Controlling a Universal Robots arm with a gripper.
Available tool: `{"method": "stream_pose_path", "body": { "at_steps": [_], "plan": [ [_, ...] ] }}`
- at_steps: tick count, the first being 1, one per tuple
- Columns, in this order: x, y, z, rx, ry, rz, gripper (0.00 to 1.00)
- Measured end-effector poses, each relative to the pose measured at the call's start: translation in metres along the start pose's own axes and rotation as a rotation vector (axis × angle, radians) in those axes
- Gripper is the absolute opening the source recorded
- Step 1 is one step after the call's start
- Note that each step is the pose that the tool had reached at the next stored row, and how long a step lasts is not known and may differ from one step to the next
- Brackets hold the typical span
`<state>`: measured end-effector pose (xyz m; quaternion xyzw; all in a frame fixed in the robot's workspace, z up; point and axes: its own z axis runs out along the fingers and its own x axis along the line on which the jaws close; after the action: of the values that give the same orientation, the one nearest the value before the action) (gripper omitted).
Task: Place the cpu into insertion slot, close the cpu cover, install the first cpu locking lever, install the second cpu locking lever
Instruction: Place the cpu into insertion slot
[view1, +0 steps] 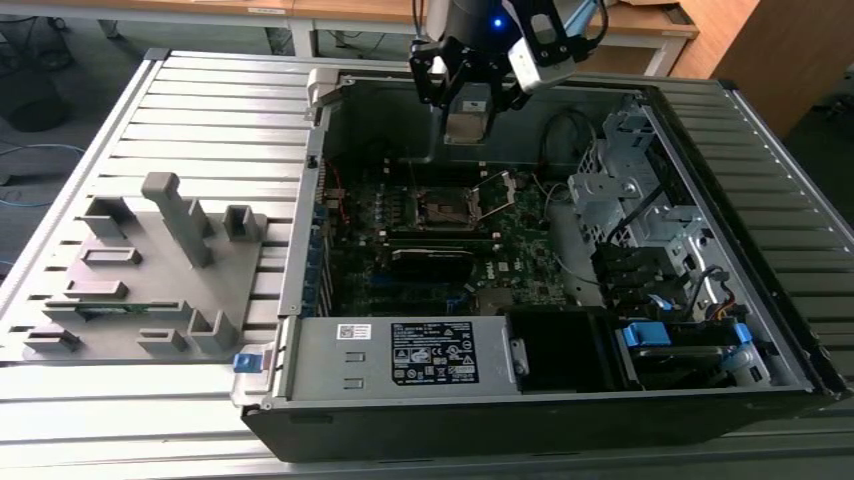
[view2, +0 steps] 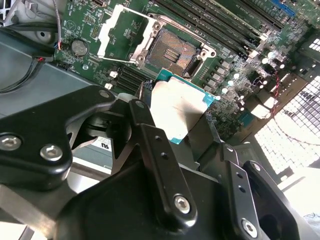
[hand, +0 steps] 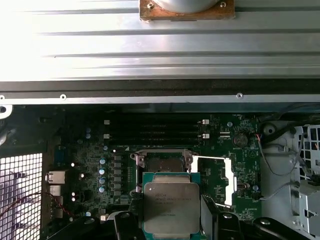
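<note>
One cpu (hand: 171, 207), flat, clamped by opposite edges in the part-open tool (view2: 177, 122), held clear above the motherboard (hand: 80, 160); bare insertion slot (hand: 162, 162) lies below and just beyond it, cpu cover (hand: 229, 180) swung open alongside.

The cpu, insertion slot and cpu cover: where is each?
cpu (hand: 171, 206), first wrist view, middle of its grey metal top.
insertion slot (view2: 176, 50), second wrist view, its dark centre.
cpu cover (hand: 228, 182), first wrist view, side bar of frame.
</note>
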<state>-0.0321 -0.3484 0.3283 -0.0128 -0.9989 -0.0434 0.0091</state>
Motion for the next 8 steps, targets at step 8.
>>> {"method": "stream_pose_path", "body": {
  "at_steps": [8],
  "plan": [
    [-0.0001,-0.0002,0.0028,0.0002,0.0001,0.0,0.54]
  ]
}}
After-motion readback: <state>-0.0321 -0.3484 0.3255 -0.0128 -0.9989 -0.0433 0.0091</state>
